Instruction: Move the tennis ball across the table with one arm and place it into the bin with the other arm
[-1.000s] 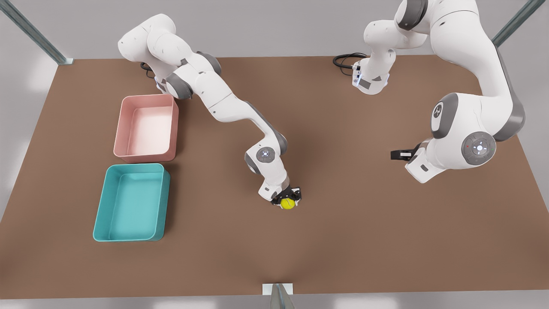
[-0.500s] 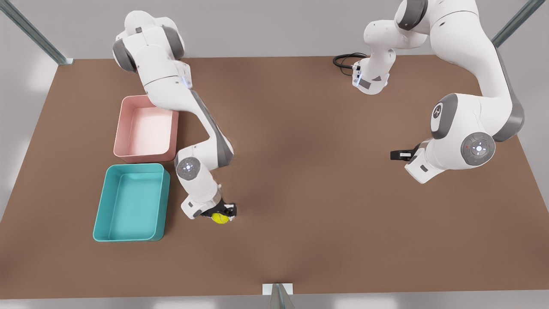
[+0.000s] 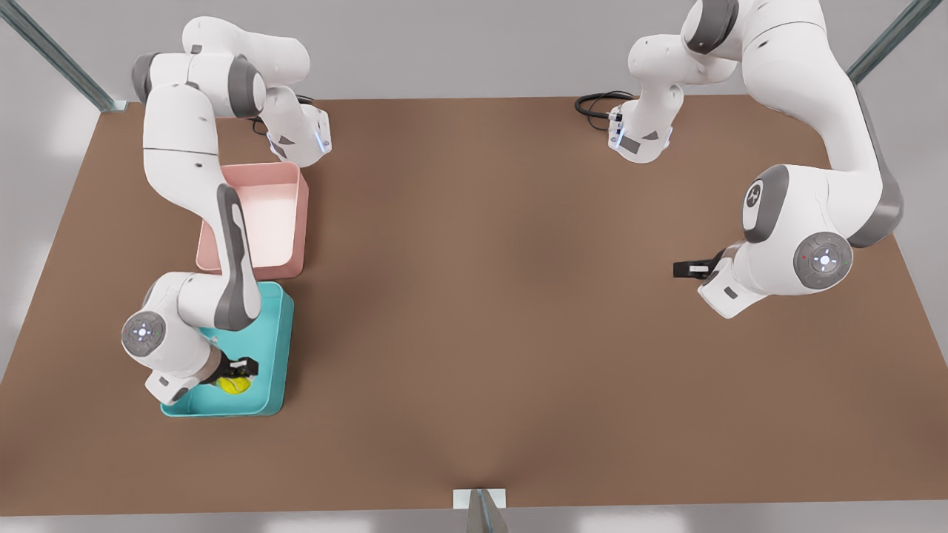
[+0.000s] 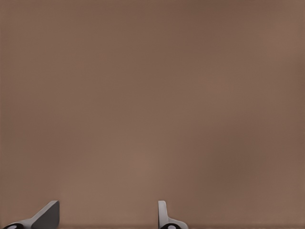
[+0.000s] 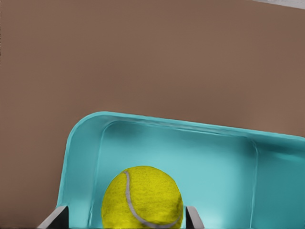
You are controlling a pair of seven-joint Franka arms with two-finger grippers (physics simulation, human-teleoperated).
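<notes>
Front view: brown surface [image 3: 518,333] carries the teal bin [image 3: 275,348]. Over the bin, the right end effector [image 3: 235,376] has let go of the tennis ball [image 3: 235,386]. At the front view's right, the waiting left end effector [image 4: 108,217] hangs spread wide.

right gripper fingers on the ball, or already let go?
Already let go. In the right wrist view the fingers stand wider than the ball, with a gap, above the bin.

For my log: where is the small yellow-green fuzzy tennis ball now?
The tennis ball is released from the right gripper fingers, dropping into the teal plastic bin, at the front view's left.
</notes>
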